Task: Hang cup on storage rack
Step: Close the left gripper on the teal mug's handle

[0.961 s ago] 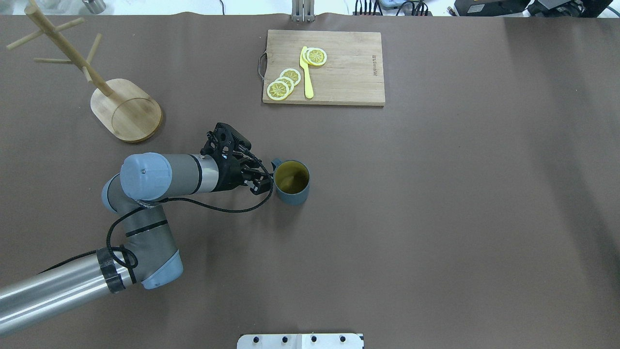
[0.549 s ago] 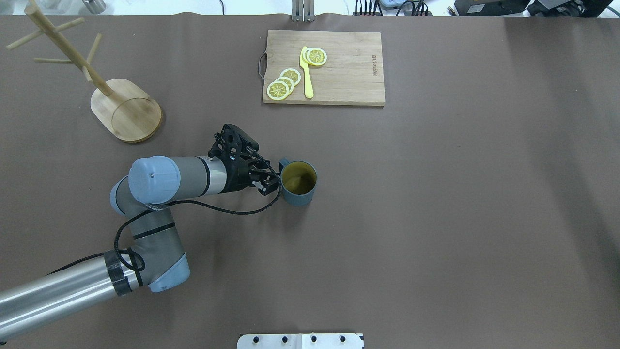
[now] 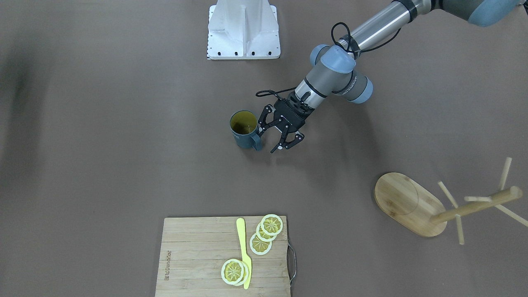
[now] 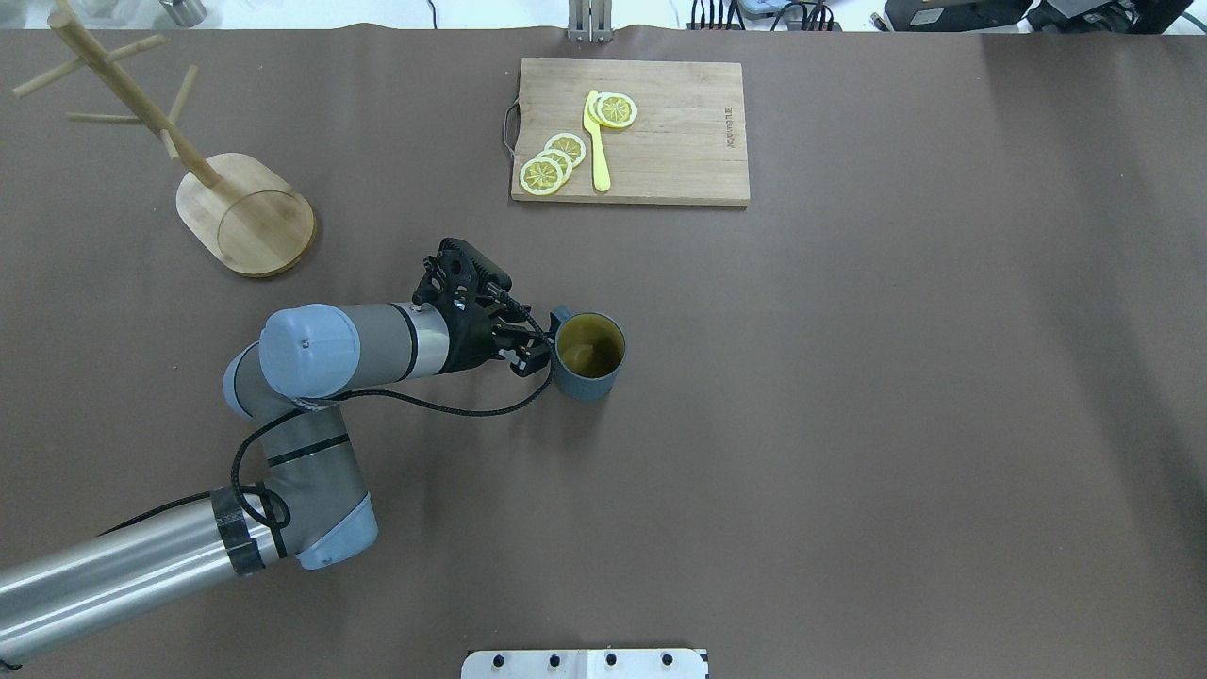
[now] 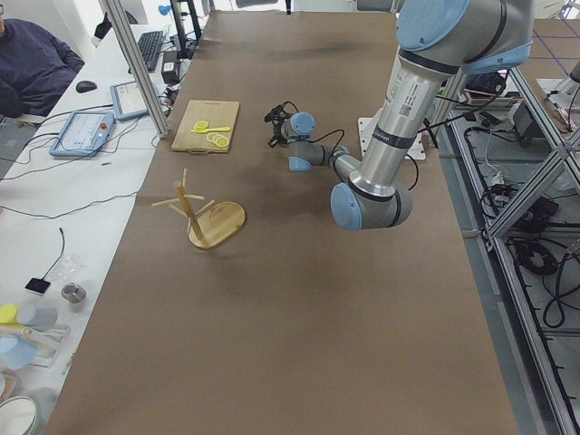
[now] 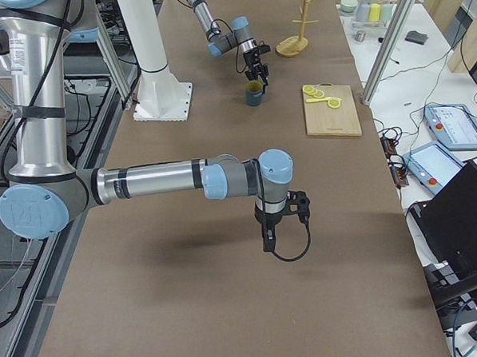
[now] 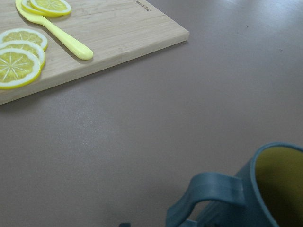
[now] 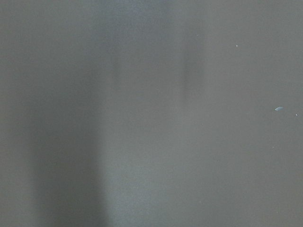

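Note:
The cup (image 4: 588,356) is a dark blue-grey mug with a yellow inside, upright mid-table, its handle (image 4: 561,315) pointing to the far left. It also shows in the front view (image 3: 242,131) and in the left wrist view (image 7: 265,189). My left gripper (image 3: 269,140) is open, low over the table, right beside the cup's handle side, with one finger (image 3: 261,126) against the cup's wall. The storage rack (image 4: 247,219) stands at the far left, apart from both. My right gripper (image 6: 267,242) shows only in the right side view, over bare table; it is open.
A wooden cutting board (image 4: 660,165) with lemon slices (image 4: 552,162) and a yellow knife (image 4: 597,141) lies at the far middle edge. The white robot base plate (image 4: 585,664) is at the near edge.
My left arm has moved right, and the cup has slid right with it by a small distance. The gripper stays open beside the handle. The rack and board have not moved.

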### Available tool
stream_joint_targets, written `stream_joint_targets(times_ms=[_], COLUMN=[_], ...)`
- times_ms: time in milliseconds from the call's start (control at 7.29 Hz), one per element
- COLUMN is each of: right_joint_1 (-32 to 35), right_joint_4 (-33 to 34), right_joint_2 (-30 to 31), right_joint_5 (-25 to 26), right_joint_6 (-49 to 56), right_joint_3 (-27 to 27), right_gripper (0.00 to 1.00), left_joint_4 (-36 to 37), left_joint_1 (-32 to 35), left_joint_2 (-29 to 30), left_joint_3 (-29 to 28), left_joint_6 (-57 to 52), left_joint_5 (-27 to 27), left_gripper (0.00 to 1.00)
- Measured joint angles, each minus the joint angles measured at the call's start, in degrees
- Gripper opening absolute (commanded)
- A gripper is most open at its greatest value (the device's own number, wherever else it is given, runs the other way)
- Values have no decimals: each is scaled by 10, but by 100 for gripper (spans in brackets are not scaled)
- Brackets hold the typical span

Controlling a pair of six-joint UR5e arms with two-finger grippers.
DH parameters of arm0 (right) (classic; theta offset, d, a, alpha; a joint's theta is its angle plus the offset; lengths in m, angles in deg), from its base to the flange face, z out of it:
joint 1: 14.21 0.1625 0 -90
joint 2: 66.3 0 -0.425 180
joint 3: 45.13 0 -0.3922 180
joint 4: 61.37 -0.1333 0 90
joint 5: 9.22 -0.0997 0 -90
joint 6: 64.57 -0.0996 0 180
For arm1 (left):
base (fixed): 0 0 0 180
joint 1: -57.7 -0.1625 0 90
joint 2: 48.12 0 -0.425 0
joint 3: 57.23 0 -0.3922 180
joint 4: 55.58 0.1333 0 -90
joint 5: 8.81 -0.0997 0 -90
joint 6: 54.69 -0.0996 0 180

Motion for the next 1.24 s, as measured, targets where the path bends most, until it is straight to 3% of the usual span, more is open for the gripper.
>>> stream_joint_targets(times_ms=[412,1235], right_joint_1=[0,0], right_joint_4=[0,0], right_joint_2=[-2,-4], right_joint_5=[0,0], right_joint_6=[-1,0], right_joint_3=[1,1], right_gripper=[100,100], left_joint_4=[-31,-43], left_joint_1=[-14,-25], left_joint_2=[-3,0], left_joint_3=[-1,-4], left_joint_6=[0,4], left_joint_5=[-1,-9], left_gripper=[45,40])
